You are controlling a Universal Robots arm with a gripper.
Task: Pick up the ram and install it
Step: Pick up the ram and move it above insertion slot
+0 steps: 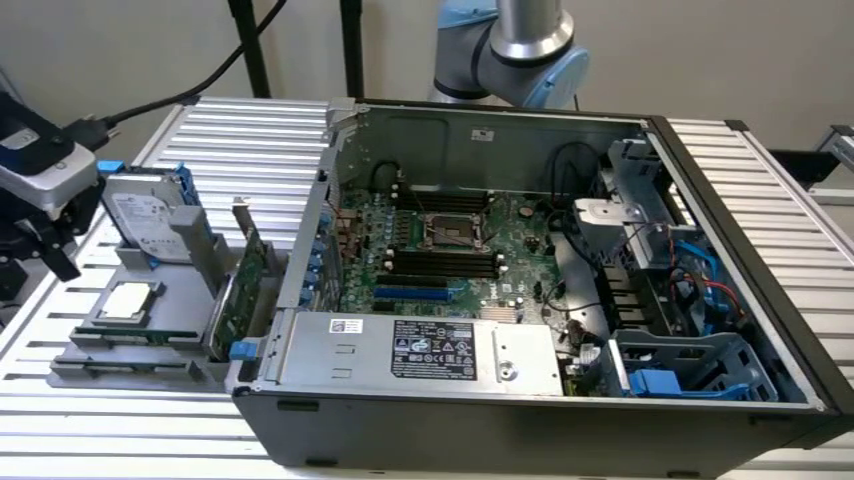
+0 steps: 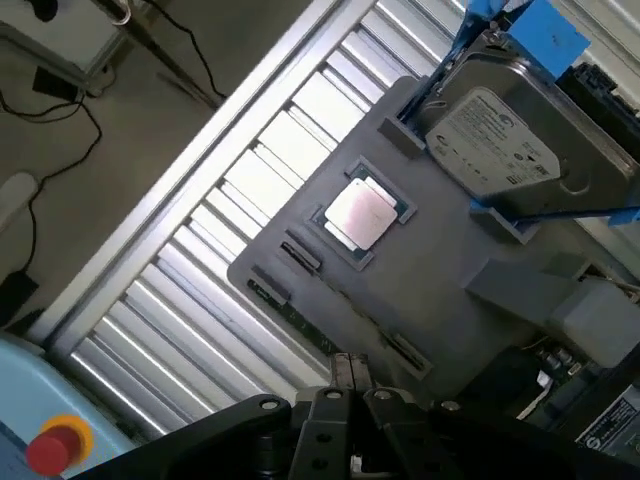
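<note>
Since the gripper [image 2: 350, 368] hangs at the exterior view's left, over the grey fixture [image 2: 430, 290], I'd call this the approach step: nothing is picked yet. Its fingertips are pressed together with nothing between them. The ram [image 1: 140, 337] sits on edge in the fixture's front slot, just beside the processor chip [image 1: 123, 300]. The hard drive [image 1: 140, 215] is behind it and the expansion card [image 1: 238, 290] stands to its right. Further right is the open PC case [image 1: 534, 425]; its black memory slots [image 1: 441, 262] look empty. My read: the pick needs the jaws opened, lined up across the stick's thin edge, then a straight lift so it doesn't bind.
</note>
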